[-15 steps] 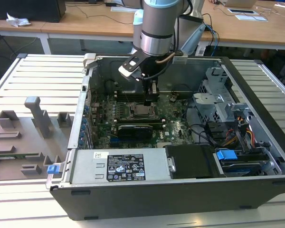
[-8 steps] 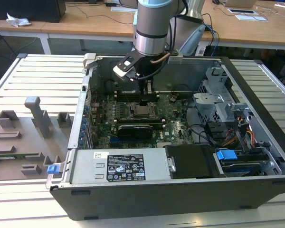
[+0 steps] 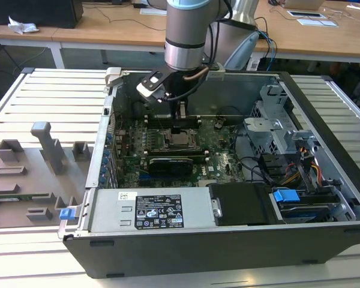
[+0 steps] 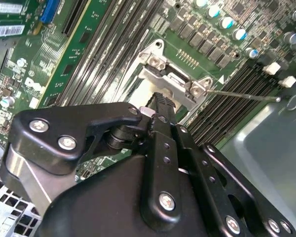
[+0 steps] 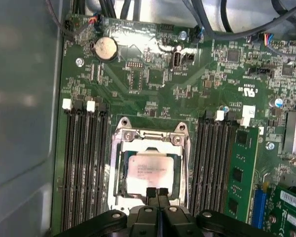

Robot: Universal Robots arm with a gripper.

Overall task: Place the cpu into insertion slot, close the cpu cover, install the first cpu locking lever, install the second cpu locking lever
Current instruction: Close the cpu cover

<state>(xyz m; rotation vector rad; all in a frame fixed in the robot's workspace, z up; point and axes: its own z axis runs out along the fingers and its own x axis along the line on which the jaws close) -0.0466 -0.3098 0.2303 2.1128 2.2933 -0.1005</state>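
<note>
The cpu (image 5: pixel 151 171), a square chip with a dull silver top, lies in the insertion slot (image 5: pixel 119 129) on the green board. The cpu cover (image 5: pixel 150 140), a silvery frame, lies flat around it. My gripper (image 5: pixel 158 192) hangs right over the near edge of the chip with its two black fingertips pressed together and nothing visible between them. In the exterior view the gripper (image 3: pixel 179 126) points straight down at the slot (image 3: pixel 170 143). A thin metal locking lever (image 4: pixel 241 95) sticks out sideways from the cover's screwed end in the second wrist view.
Long black memory slots (image 5: pixel 84 168) flank the socket on both sides, one holding a green module (image 5: pixel 241 173). The open computer case (image 3: pixel 108 150) walls in the board. A power supply (image 3: pixel 150 210) and drive bays (image 3: pixel 288 150) stand nearby. A grey fixture tray (image 3: pixel 30 174) sits at the exterior view's left.
</note>
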